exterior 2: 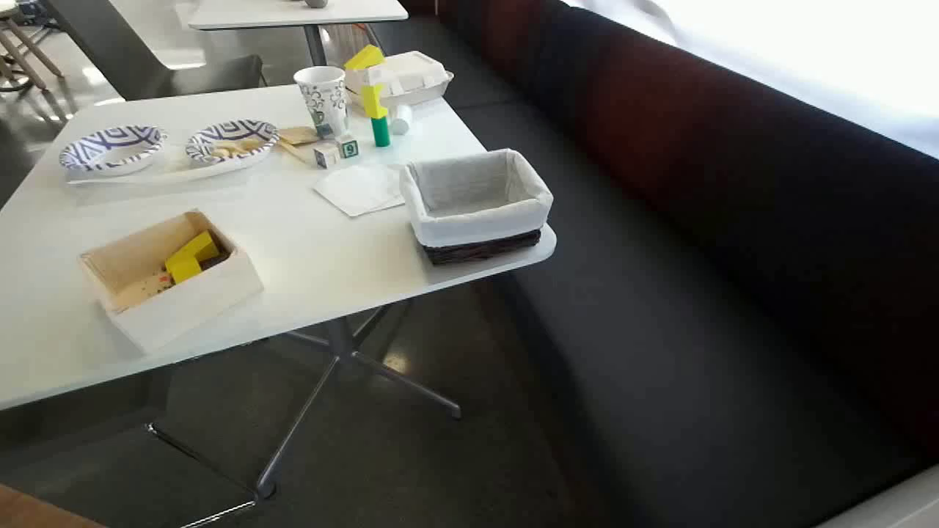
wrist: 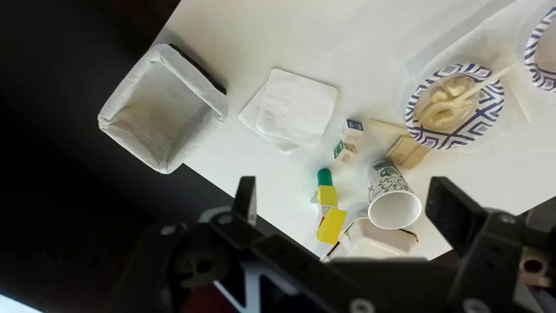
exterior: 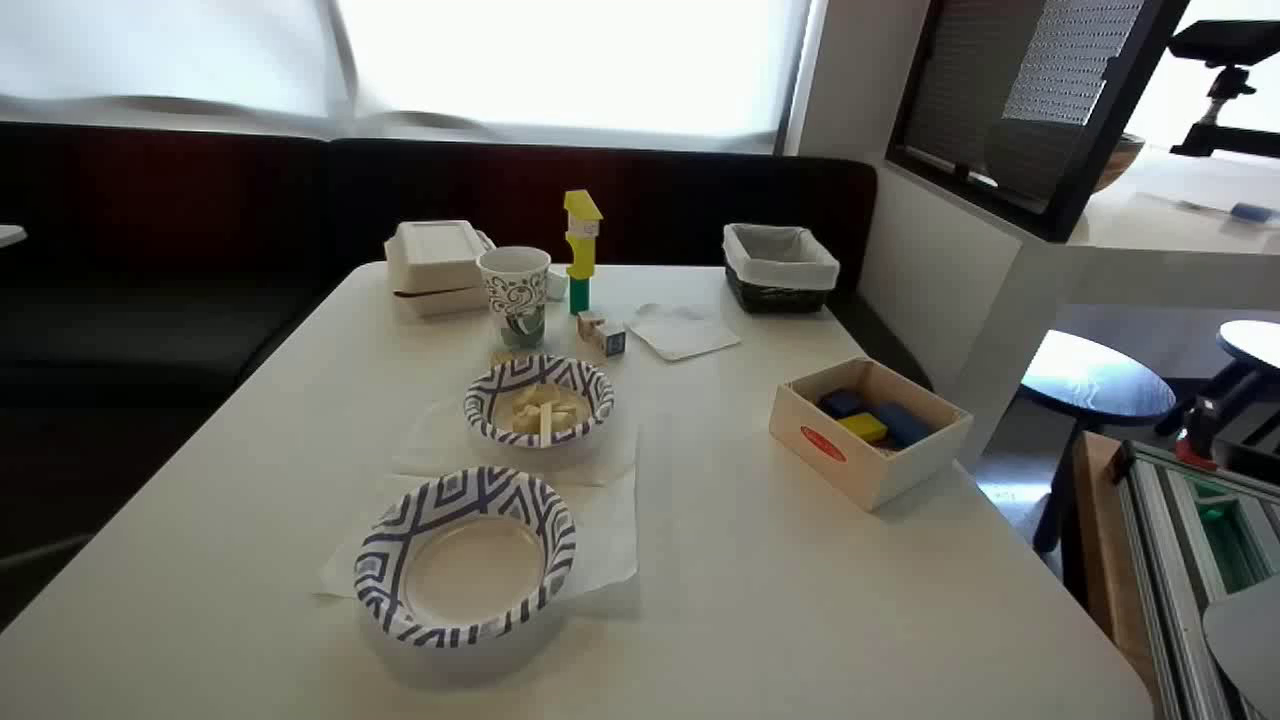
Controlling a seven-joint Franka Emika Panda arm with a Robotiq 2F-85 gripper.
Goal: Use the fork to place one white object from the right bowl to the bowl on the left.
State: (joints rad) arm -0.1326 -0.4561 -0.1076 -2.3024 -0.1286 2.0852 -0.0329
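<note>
A patterned paper bowl (exterior: 592, 392) holds several pale whitish pieces (exterior: 525, 408); it also shows in the wrist view (wrist: 485, 117). A pale utensil (wrist: 482, 84) lies in it, its head among the pieces and its handle over the rim; whether it is a fork is hard to tell. A larger-looking patterned bowl (exterior: 470, 575), empty, stands beside it; the wrist view cuts it off at the right edge (wrist: 536, 69). Both bowls show in both exterior views. My gripper (wrist: 345, 193) shows only in the wrist view, open and empty, above the table and apart from the bowls.
A paper cup (exterior: 515, 300), a block tower (exterior: 580, 250) and a takeout box (exterior: 440, 265) stand near the food bowl. Letter blocks (wrist: 349, 141), napkins (wrist: 295, 108), a lined basket (exterior 2: 477, 194) and a wooden box of blocks (exterior: 870, 430) are also on the table.
</note>
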